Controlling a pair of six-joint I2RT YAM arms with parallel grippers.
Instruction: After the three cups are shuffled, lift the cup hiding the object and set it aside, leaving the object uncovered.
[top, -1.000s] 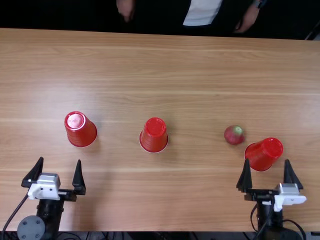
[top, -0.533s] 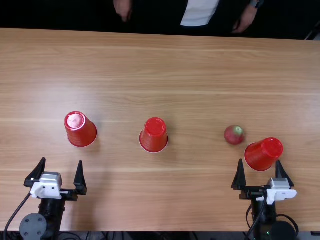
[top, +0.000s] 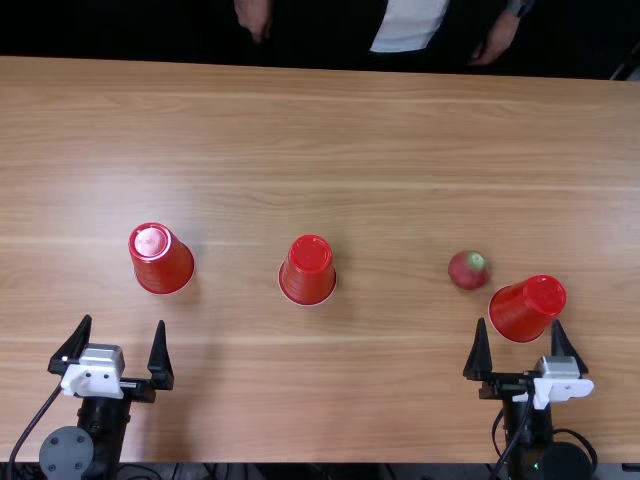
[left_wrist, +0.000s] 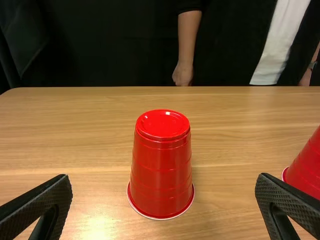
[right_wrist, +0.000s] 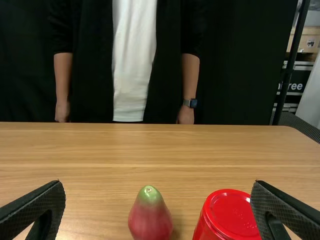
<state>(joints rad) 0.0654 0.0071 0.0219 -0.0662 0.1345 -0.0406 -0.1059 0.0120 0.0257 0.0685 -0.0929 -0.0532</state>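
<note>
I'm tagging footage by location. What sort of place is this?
Likely a robotics lab or test room: a left arm and right arm mounted at a wooden table, a black backdrop behind it, and cardboard boxes off to the side.

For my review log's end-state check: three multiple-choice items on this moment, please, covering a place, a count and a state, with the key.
1. Where is the small red-and-green pear-shaped fruit?
A) hidden under a cup
B) uncovered beside the rightmost red plastic cup
C) in a person's hand

2. How many upside-down cups stand on the light brown wooden table?
A) two
B) three
C) four

3. The right claw is:
A) open, empty
B) shut on a cup
C) shut on the fruit

Key:
1 B, it lies bare by that cup.
2 B, left cup, middle cup and the rightmost.
3 A, fingers spread, gripping nothing.
</note>
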